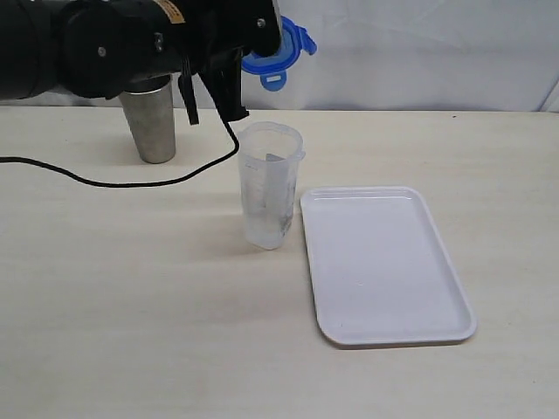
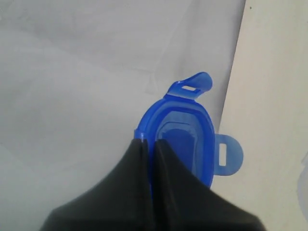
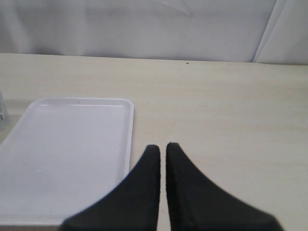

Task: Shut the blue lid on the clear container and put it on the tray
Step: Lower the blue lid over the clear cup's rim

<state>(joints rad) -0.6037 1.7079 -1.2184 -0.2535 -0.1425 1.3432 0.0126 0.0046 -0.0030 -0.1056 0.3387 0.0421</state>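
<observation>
The blue lid (image 1: 279,54) hangs in the air, pinched at one edge by my left gripper (image 1: 258,45), above and slightly behind the clear container (image 1: 269,185). That container stands upright with its mouth uncovered on the table, just left of the white tray (image 1: 384,262). In the left wrist view the lid (image 2: 185,139) shows face-on between the closed black fingers (image 2: 166,159), two flaps sticking out. My right gripper (image 3: 162,147) is shut with nothing in it, well above the table beside the tray (image 3: 67,154); it does not appear in the exterior view.
A steel tumbler (image 1: 150,120) stands at the back left, partly behind the left arm. A black cable (image 1: 113,182) trails across the table from the arm to the left edge. A white backdrop (image 1: 419,52) closes the far side.
</observation>
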